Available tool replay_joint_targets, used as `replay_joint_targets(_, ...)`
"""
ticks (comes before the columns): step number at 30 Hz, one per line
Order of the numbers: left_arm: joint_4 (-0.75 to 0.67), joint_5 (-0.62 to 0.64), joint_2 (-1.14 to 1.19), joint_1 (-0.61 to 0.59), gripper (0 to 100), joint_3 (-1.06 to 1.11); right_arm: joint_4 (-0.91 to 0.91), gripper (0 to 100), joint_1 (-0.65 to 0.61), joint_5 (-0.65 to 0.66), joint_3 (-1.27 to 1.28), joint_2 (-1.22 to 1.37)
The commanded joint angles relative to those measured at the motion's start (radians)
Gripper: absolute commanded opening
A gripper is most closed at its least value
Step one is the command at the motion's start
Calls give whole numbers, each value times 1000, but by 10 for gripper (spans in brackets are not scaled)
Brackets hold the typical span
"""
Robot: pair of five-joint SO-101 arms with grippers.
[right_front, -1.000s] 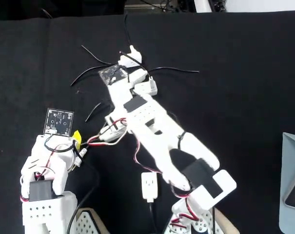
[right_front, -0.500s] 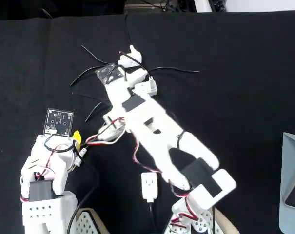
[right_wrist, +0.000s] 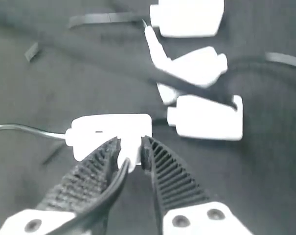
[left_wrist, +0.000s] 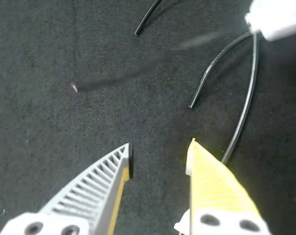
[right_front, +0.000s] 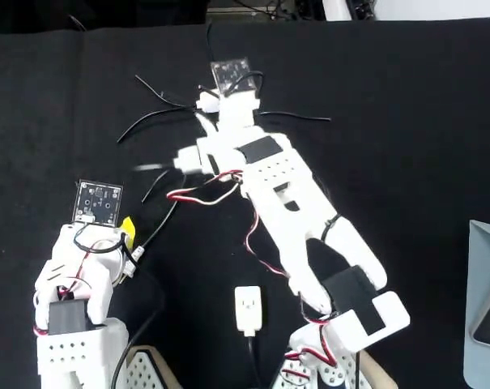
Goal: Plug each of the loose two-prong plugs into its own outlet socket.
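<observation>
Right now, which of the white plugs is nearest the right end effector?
The separate plug, whose edge sits pinched in the right end effector. The other plugs lie clustered together beyond it, untouched.

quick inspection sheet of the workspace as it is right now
surface: black cloth over the table
job's things: white outlet socket near the arm bases; held plug in the right gripper; three loose plugs lying just beyond it
clutter: nothing seen
grippers: left gripper open above bare cloth; right gripper shut on the held plug
cables: thin black leads strewn across the cloth, some with loose ends
surroundings: grey container at the table's right edge
</observation>
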Motion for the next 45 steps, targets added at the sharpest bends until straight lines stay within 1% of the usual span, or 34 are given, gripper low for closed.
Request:
replay_joint_targets(1,-3,11,-11,-12,195,-4,-126,12,-49,-14,-54,-39)
replay_joint_targets(4,-3,11,-11,-12,195,-4,-215,12,-64,-9,-58,18)
replay_joint_targets(8,-3,11,-11,-12,195,-4,-321,16,-54,-2,-85,140)
replay_joint_targets(9,-3,11,-11,-12,195,-4,-315,25,-46,14,-105,177)
replay_joint_targets(11,-3,11,-11,-12,195,-4,-276,83,-46,32,-153,242)
replay_joint_targets(13,-3,11,-11,-12,195,-4,-204,153,-46,31,-202,289)
replay_joint_targets(14,-3,11,-11,-12,195,-4,-158,172,-51,31,-228,302)
replay_joint_targets(20,-3,11,-11,-12,195,-4,103,100,-61,-92,-325,239)
replay_joint_targets(23,-3,11,-11,-12,195,-2,178,112,-89,-153,-317,223)
replay_joint_targets(27,-3,11,-11,-12,195,-2,181,144,-153,-219,-289,271)
replay_joint_targets(29,-6,11,-11,-12,195,7,149,145,-176,-247,-289,311)
replay_joint_targets(33,-8,11,-11,-12,195,8,72,145,-181,-259,-292,384)
replay_joint_targets(38,-8,11,-11,-10,195,10,63,145,-180,-259,-292,427)
replay_joint_targets(40,-8,11,-11,-10,195,10,63,118,-180,-259,-289,435)
replay_joint_targets(43,-8,11,-11,-10,195,10,57,19,-180,-258,-289,437)
replay_joint_targets(45,-8,11,-11,-10,195,10,57,19,-180,-256,-286,432)
